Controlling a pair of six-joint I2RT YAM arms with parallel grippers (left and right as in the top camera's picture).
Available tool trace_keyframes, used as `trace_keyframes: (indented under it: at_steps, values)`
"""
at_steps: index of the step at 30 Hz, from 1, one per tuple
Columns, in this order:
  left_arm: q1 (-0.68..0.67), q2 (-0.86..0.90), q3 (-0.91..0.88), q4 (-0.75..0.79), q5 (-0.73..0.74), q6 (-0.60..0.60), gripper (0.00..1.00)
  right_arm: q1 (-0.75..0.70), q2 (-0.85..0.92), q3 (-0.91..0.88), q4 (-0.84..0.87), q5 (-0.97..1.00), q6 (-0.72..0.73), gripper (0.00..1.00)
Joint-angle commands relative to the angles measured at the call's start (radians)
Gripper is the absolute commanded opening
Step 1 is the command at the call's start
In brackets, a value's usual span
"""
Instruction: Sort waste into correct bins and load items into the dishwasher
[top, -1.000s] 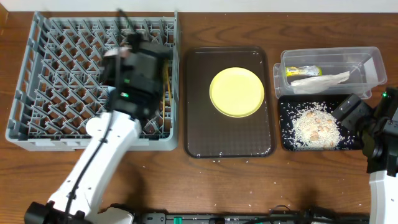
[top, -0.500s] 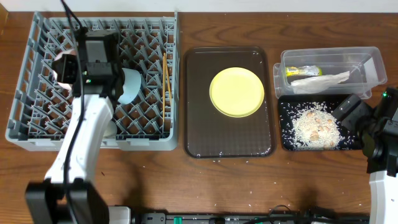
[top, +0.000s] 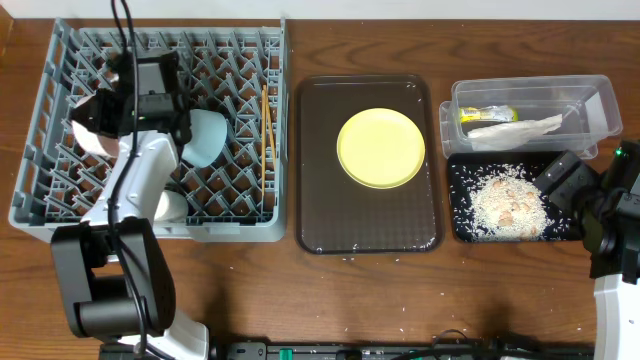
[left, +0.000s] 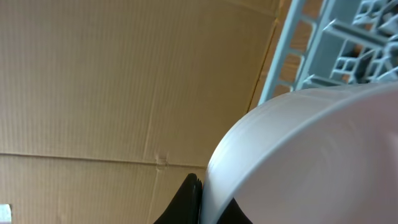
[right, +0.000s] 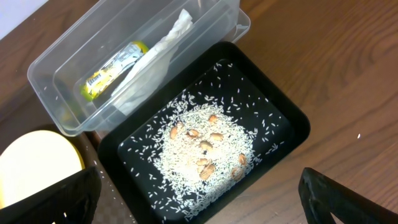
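left pincer (top: 104, 112), outstretched, clamps pink bowl (left: 298, 155)

A wooden table (top: 400, 300) is carrying everything, with a dark brown serving tray (top: 330, 200) lying flat near its middle. Just to the left of the serving tray, a large grey dish rack (top: 250, 232) is sitting square on the wood, its side running close alongside the tray's edge. To the right of the serving tray, a clear tub (top: 600, 100) is resting toward the far side, and a black tray (top: 460, 170) is lying in front of it, edge to edge. A few loose rice grains (top: 345, 258) are lying on the wood just in front of the serving tray.
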Motion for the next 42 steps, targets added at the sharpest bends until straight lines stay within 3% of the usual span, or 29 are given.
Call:
trace_keyframes:
  at_steps: [1,31,36,40,42]
  values:
    - [0.015,0.027,-0.003,0.009,-0.029,0.002,0.07,-0.007,0.000,0.002,-0.002,0.008,0.011,0.99]
    - [-0.032,0.090,-0.004,0.076,0.064,0.006,0.08,-0.007,0.000,0.002,-0.002,0.008,0.011,0.99]
    - [-0.033,0.090,-0.004,0.091,0.064,0.006,0.12,-0.007,0.000,0.002,-0.002,0.008,0.011,0.99]
    - [-0.034,0.090,-0.004,0.090,0.093,0.005,0.22,-0.007,0.000,0.002,-0.002,0.008,0.011,0.99]
    - [-0.037,0.090,-0.004,0.090,0.109,0.006,0.19,-0.007,0.000,0.002,-0.002,0.008,0.011,0.99]
